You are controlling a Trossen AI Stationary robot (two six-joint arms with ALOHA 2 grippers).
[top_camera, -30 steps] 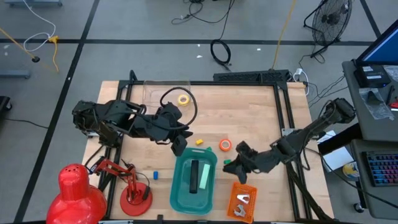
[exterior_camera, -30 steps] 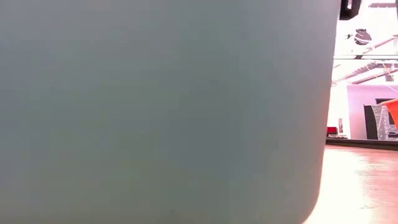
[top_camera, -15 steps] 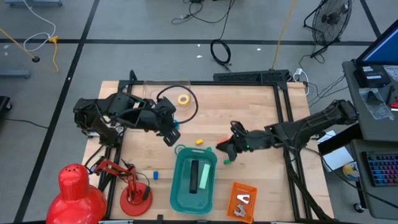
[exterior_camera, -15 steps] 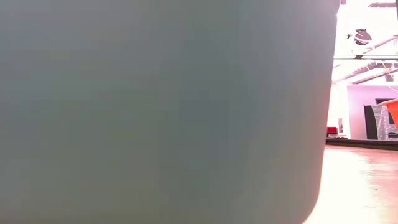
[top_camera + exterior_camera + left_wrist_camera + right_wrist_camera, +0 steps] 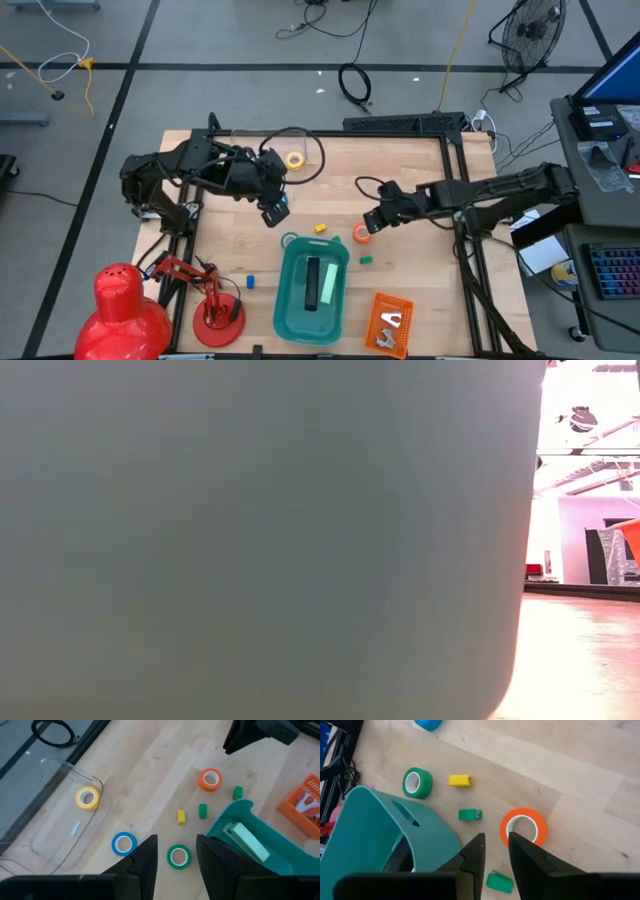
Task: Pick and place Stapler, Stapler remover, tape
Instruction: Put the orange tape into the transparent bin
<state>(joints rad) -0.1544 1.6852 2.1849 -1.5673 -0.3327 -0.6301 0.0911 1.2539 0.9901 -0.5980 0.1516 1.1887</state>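
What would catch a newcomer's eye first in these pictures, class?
Probably the teal bin at the table's front edge, so close to the low camera that it nearly fills that view. Next come the bright tape rolls: the orange tape just ahead of the right gripper, and the green tape before the left gripper.

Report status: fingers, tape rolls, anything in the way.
Left gripper fingers apart, empty, above green tape. Right gripper fingers apart, empty, beside orange tape. Small green block close by; teal bin near.
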